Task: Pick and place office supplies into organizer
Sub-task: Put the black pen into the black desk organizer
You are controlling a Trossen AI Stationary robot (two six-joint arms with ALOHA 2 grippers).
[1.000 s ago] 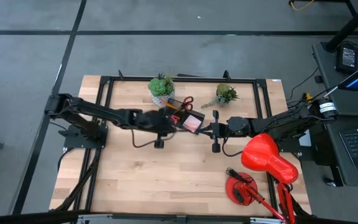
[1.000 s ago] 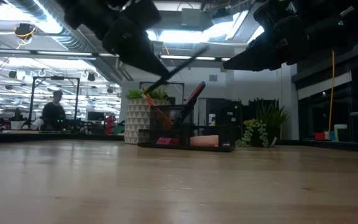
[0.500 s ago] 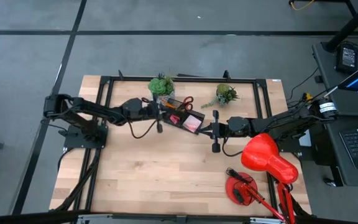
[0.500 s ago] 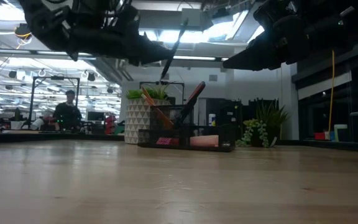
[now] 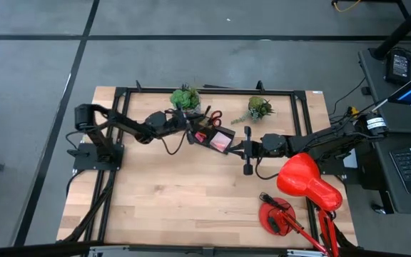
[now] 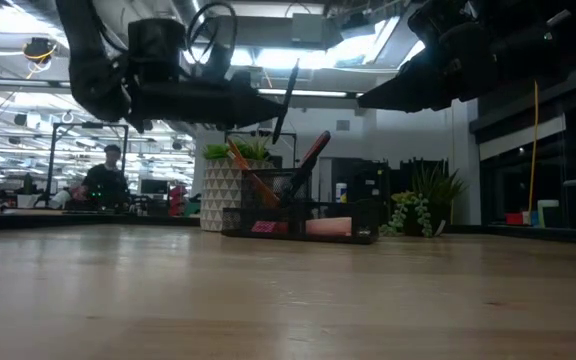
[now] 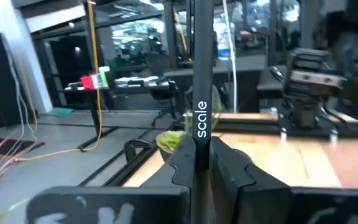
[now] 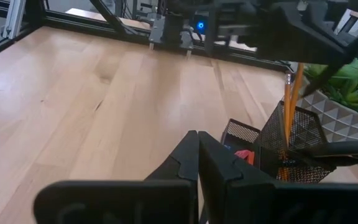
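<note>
The left gripper (image 5: pixel 188 120) pinches a black pen (image 6: pixel 285 102) upright above the organizer (image 5: pixel 209 133), toward the table's twelve o'clock; the right gripper (image 5: pixel 238 148), fingers closed and empty, waits at the organizer's four o'clock.

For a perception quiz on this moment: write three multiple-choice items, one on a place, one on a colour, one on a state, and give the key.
1. The pink sticky-note pad lies in:
A) the organizer's tall back compartment
B) its low front tray
C) outside it

2. The desk lamp is:
A) red
B) blue
C) white

3. The left gripper's jaws are:
A) open, empty
B) shut, empty
C) shut on a black pen

Key:
1 B: the low view shows pink down in the front tray.
2 A: its shade and base show red from above.
3 C: the left wrist view shows the pen pinched between them.
</note>
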